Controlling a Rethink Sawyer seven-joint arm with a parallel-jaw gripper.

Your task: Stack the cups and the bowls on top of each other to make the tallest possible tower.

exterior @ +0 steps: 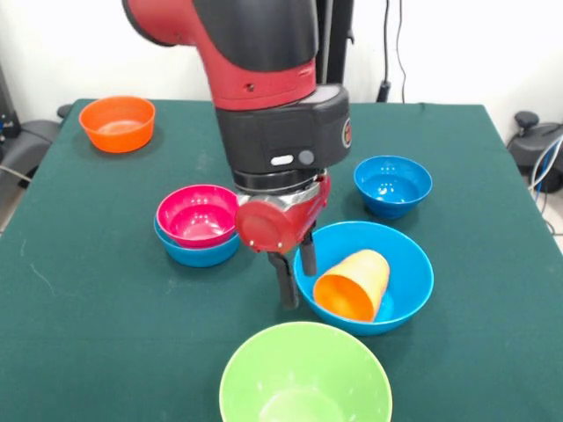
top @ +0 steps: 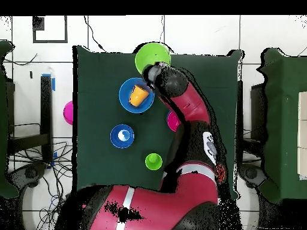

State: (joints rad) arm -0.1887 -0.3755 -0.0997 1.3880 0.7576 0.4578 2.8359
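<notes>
Gripper [exterior: 296, 274] sits centre frame w/ its two dark fingers [exterior: 287, 283] a little apart, straddling the left rim of the large blue bowl [exterior: 400, 286], nothing held. Orange-yellow cup [exterior: 354, 283] lies tipped on its side inside that bowl, mouth toward lower left. On the green bench [exterior: 79, 290]: pink-red bowl [exterior: 198, 214] nested in a small blue bowl [exterior: 201, 253] left of centre, another small blue bowl [exterior: 392, 184] upper right, orange bowl [exterior: 117, 122] upper left, lime green bowl [exterior: 303, 376] bottom centre; overhead also shows light green cup [top: 153, 160] upright, well apart.
</notes>
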